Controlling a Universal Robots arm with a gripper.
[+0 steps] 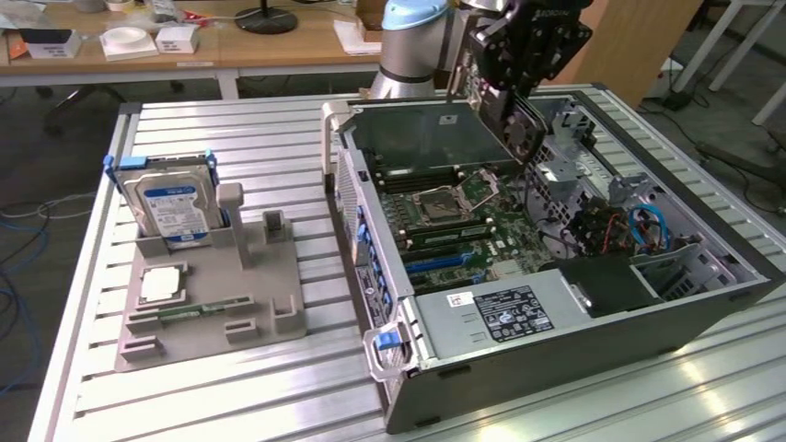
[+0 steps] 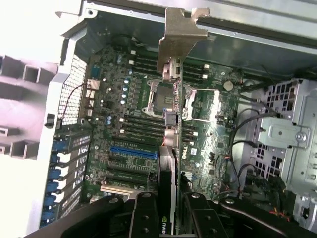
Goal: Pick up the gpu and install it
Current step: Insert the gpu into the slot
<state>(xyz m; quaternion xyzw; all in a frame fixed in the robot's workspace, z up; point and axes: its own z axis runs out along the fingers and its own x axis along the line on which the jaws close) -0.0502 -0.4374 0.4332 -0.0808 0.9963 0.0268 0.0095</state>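
My gripper (image 1: 509,118) is shut on the gpu (image 1: 430,136), a thin flat green card that hangs over the open computer case (image 1: 540,354), above the motherboard (image 1: 457,219). In the wrist view the gpu (image 2: 167,148) is edge-on and dark, clamped between the black fingers (image 2: 142,213) of my gripper (image 2: 167,198). Its silver end bracket (image 2: 179,37) points toward the case's rear wall. A blue expansion slot (image 2: 132,150) lies on the motherboard (image 2: 124,99) beside the card's edge; the card is apart from the board.
A grey fixture (image 1: 215,304) on the slatted table (image 1: 258,396) at the exterior view's left holds a silver hard drive with a blue label (image 1: 172,207), a processor chip (image 1: 161,284) and a memory stick (image 1: 197,309). Inside the case sit a power supply (image 1: 516,313) and cables (image 1: 639,226).
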